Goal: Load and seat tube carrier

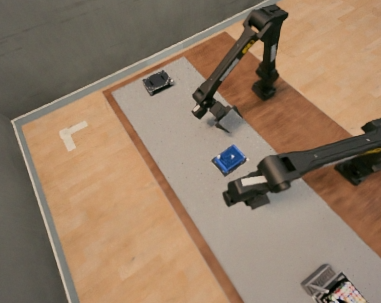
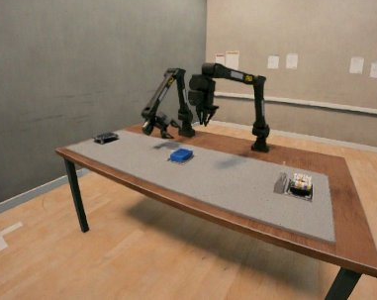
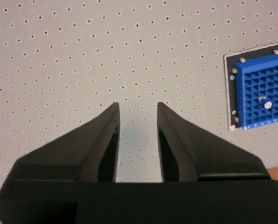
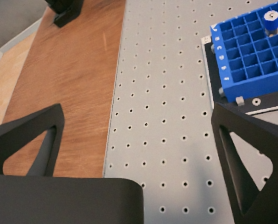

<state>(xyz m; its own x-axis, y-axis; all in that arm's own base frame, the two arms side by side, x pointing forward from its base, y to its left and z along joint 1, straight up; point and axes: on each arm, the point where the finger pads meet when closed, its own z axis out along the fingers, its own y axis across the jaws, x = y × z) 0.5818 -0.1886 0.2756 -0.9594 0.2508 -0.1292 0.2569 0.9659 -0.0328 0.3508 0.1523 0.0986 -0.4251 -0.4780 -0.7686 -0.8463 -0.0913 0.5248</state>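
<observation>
TC [image 1: 230, 159] [image 2: 181, 154] [image 3: 240, 90] [image 4: 257, 85] lies, in the exterior view, right of N2 [image 1: 158, 82] [image 2: 106, 138] and of the nearer right end effector [image 1: 230, 119] [image 2: 173, 132] [image 4: 137, 111], spread wide, presumably to be brought rightward; the left end effector [image 1: 258, 202] [image 2: 206, 120] [image 3: 138, 111], farther right, is slightly apart, empty.

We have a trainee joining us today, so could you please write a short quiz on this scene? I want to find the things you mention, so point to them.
1. True or false: the left gripper [image 1: 258, 204] [image 2: 205, 124] [image 3: 138, 111] is holding a vial.
2. Multiple choice: what colour is the tube carrier [image 1: 231, 158] [image 2: 181, 155] [image 3: 257, 64] [image 4: 252, 90]? A) black, B) blue, C) yellow.
3. Fill in the blank: the black nest [image 1: 158, 82] [image 2: 106, 138] at the far end of the table is nearer the ____ arm.

Key: 1 false; 2 B; 3 right.
</observation>
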